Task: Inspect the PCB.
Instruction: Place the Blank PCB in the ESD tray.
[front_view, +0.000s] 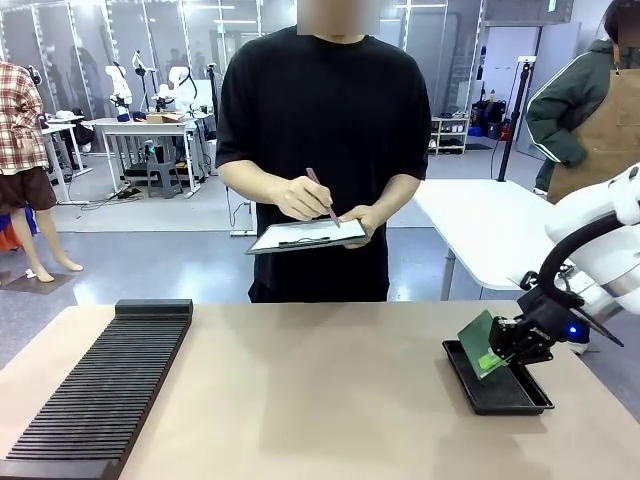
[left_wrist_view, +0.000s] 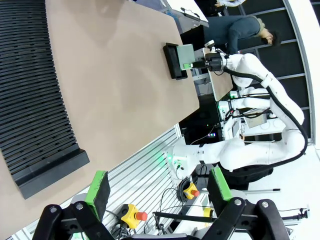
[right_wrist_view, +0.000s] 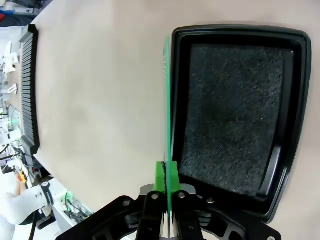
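The PCB (front_view: 476, 342) sits pinched on edge in your right tool (front_view: 497, 352), tilted and lifted just above the near-left rim of the black tray (front_view: 500, 396) at the right end of the tabletop (front_view: 320, 400). In the right wrist view you see the board (right_wrist_view: 167, 100) edge-on as a thin green line rising from between the green pads (right_wrist_view: 159, 176), which are closed tight against its lower end; the board runs along the left wall of the tray (right_wrist_view: 295, 125), whose dark foam floor lies bare beside it. From the left wrist view the same board (left_wrist_view: 186, 54) shows its flat greyish-green face over the tray (left_wrist_view: 172, 62), with the right arm reaching in from the side.

Your left tool (left_wrist_view: 157, 187) hangs well apart from all this, off the tabletop edge, its green pads spread wide with nothing between them.

Across the tabletop, a long black ribbed rack (front_view: 105, 385) lies along the left side, well away from the tray. The stretch between rack and tray is bare brown surface.

At the far side a person in a black shirt stands facing you, holding a clipboard (front_view: 305, 236) with white paper in one hand (front_view: 368, 222) and a pen (front_view: 322, 196) in the other hand (front_view: 300, 198), tip on the sheet.
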